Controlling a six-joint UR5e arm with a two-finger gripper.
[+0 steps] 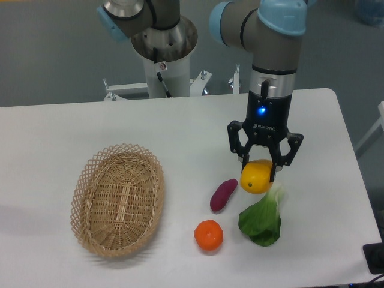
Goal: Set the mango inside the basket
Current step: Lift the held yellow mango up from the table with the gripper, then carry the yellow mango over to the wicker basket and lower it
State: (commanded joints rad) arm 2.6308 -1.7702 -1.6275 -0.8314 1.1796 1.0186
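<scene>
Fixed camera: the gripper (259, 163) hangs over the right half of the white table (180, 132), its two fingers closed around the mango (256, 176), which sits between them with its long axis steep, running up and down and leaning slightly. The fruit is clear of the tabletop. Just below it lies a leafy green vegetable (262, 221); a purple sweet potato (223, 195) lies just to its left, tilted, and an orange (208, 234) sits nearer the front edge. The basket (118, 199) rests well apart at left, open side up.
</scene>
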